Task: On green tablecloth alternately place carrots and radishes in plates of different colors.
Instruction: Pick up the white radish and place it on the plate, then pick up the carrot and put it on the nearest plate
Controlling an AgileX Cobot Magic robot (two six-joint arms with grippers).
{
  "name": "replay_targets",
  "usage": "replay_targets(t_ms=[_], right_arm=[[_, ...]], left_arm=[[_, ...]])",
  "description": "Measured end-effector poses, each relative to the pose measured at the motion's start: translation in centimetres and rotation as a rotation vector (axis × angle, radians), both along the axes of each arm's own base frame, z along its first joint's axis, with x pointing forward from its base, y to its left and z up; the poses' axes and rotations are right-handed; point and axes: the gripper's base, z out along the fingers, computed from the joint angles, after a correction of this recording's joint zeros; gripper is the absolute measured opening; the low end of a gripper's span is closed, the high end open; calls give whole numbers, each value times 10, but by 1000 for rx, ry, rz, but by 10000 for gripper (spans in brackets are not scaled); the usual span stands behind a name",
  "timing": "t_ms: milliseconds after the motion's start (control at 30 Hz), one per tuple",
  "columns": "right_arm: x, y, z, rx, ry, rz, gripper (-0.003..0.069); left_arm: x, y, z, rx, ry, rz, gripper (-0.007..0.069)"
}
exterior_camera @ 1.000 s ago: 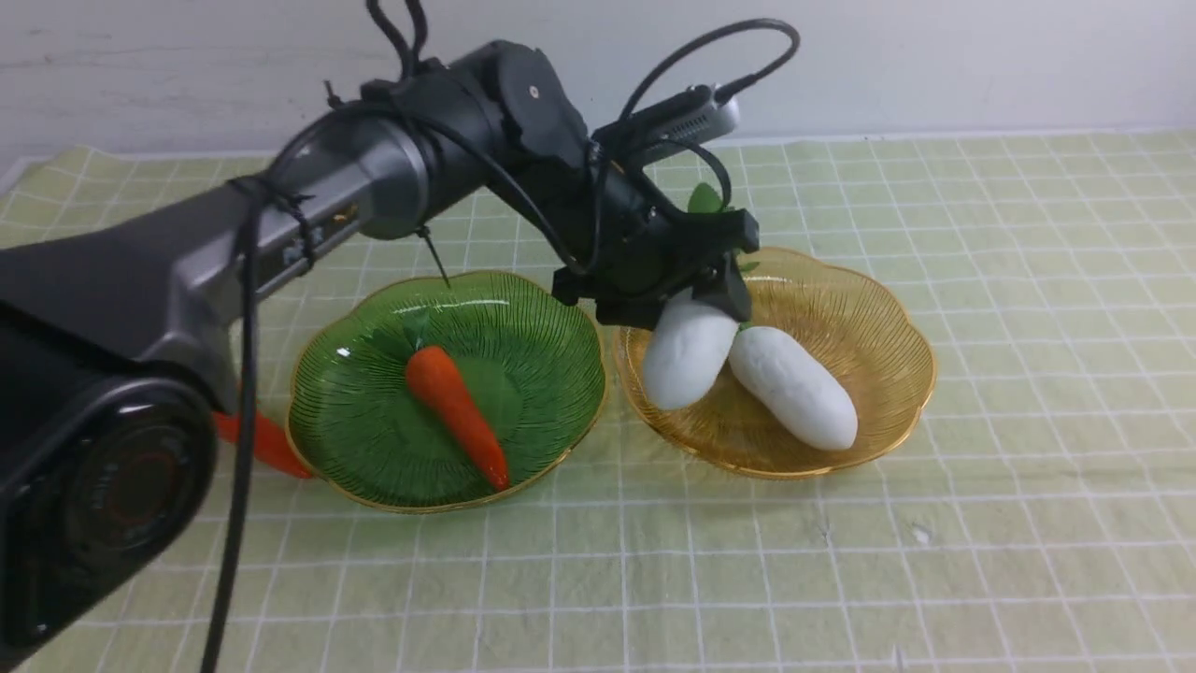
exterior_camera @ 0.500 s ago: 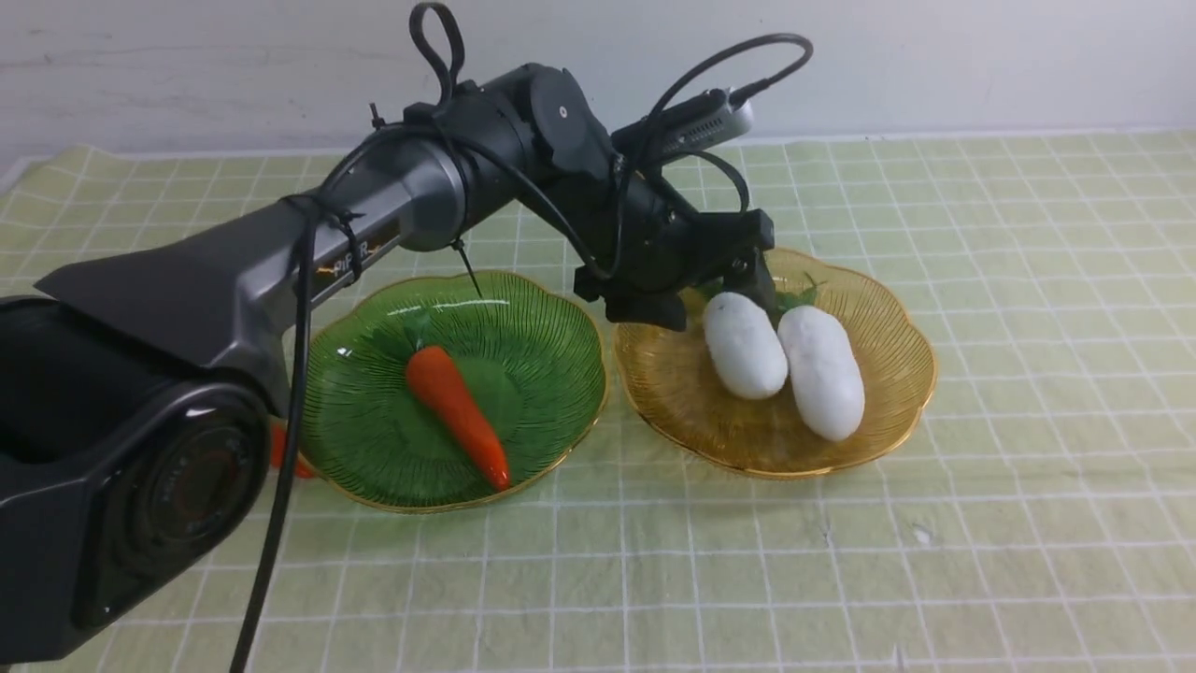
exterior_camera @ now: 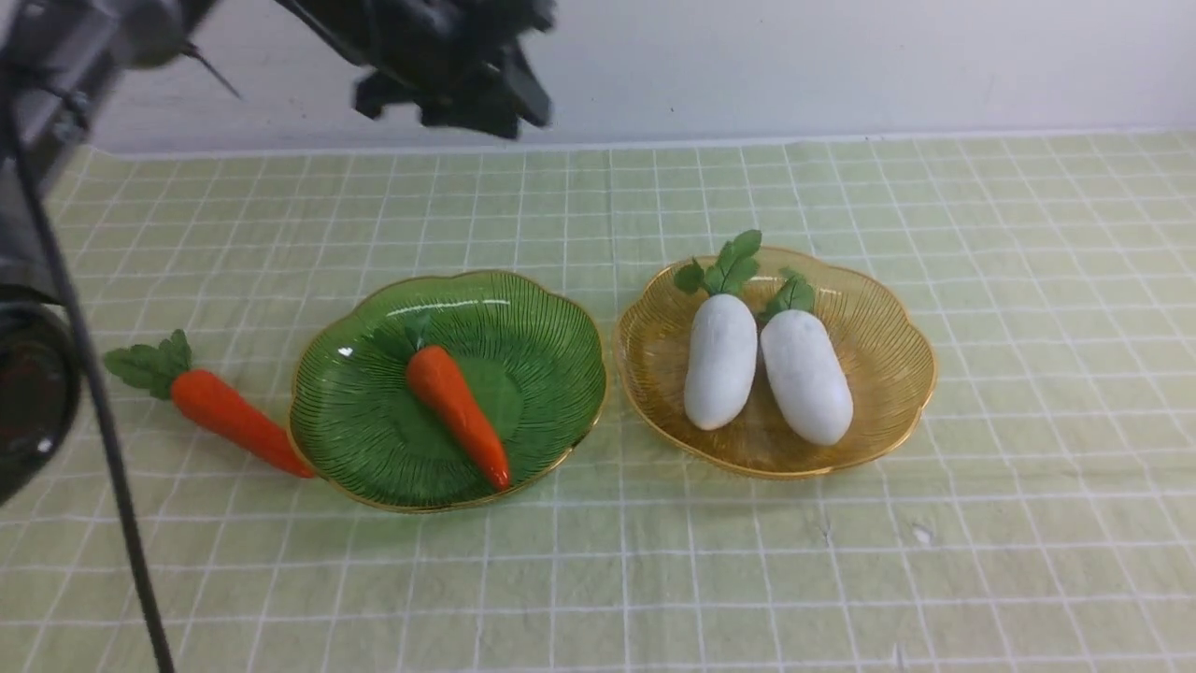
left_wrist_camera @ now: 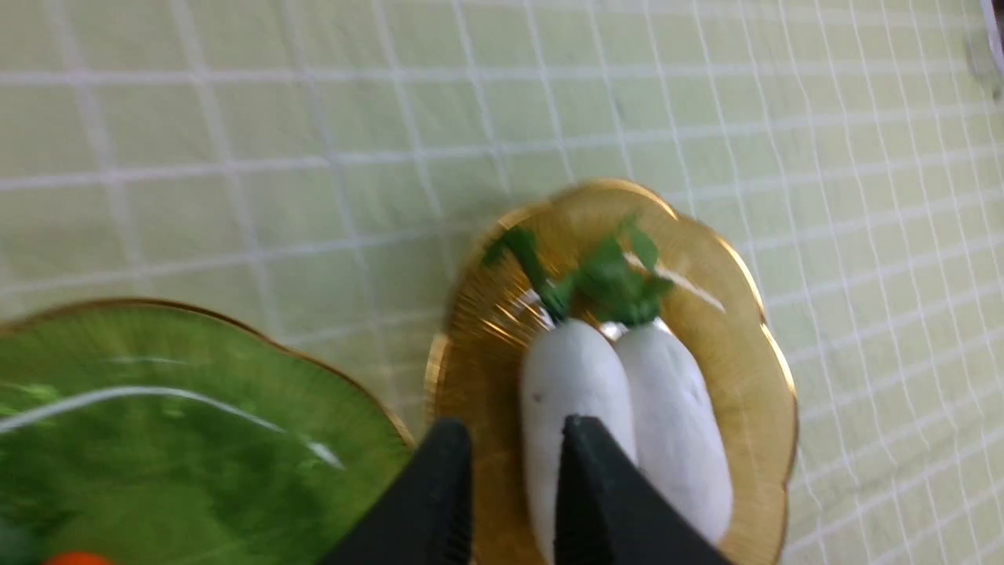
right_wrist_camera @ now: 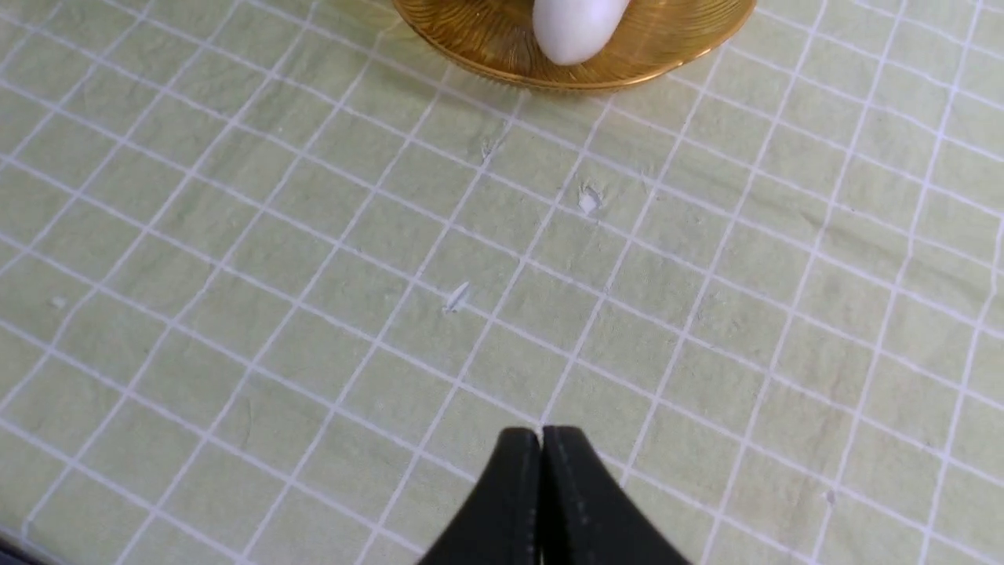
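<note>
On the green tablecloth (exterior_camera: 1028, 280), two white radishes (exterior_camera: 719, 360) (exterior_camera: 805, 376) lie side by side in the amber plate (exterior_camera: 897, 327). One carrot (exterior_camera: 458, 414) lies in the dark green plate (exterior_camera: 551, 336). The other carrot (exterior_camera: 229, 416) lies on the cloth, its tip touching that plate's left rim. My left gripper (exterior_camera: 453, 98) is raised high at the back left, blurred. In the left wrist view it (left_wrist_camera: 514, 439) is open and empty, above the radishes (left_wrist_camera: 572, 377) and amber plate (left_wrist_camera: 729, 314). My right gripper (right_wrist_camera: 541, 439) is shut and empty over bare cloth, near the amber plate (right_wrist_camera: 486, 39).
A pale wall runs along the cloth's far edge (exterior_camera: 841, 136). The left arm's body and cable (exterior_camera: 93, 393) fill the left border of the front view. Small scuffs mark the cloth (right_wrist_camera: 588, 200) in front of the amber plate.
My left gripper let go of a radish in the amber plate and has risen up and back to the left. The radishes settled side by side. The carrot on the cloth is uncovered.
</note>
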Motion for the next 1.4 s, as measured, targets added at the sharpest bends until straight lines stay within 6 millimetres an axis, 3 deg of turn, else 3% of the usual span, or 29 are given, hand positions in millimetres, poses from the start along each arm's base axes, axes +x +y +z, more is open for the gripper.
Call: replay_targets(t_ms=[33,67,200,367,500,667,833,900,1067,1133,1400], right_arm=[[0,0,0,2,-7,-1,-15],[1,0,1,1,-13,-2,-15],[3,-1,3,-5,-42,-9,-15],[4,-1,4,-9,-63,-14,-15],[5,-1,4,-8,-70,-14,-15],[5,-1,5,-4,-74,-14,-15],[5,-1,5,-4,-74,-14,-15],[5,-1,5,-1,-73,-13,-15],[5,-1,5,4,-71,-11,-15],[5,0,3,3,-69,-11,-15],[11,2,-20,-12,-23,-11,-15]], left_arm=[[-1,31,11,5,-20,65,40],[-4,48,17,6,-24,102,20],[-24,92,23,62,6,204,-8],[-50,127,-23,251,215,324,-3],[-54,139,-64,302,366,378,4],[-46,144,-99,323,462,395,42],[-38,148,-126,327,536,451,118],[-34,153,-144,360,586,503,211],[-31,156,-160,388,626,530,335],[-30,156,-169,379,653,554,424],[-29,153,-173,333,673,567,479]])
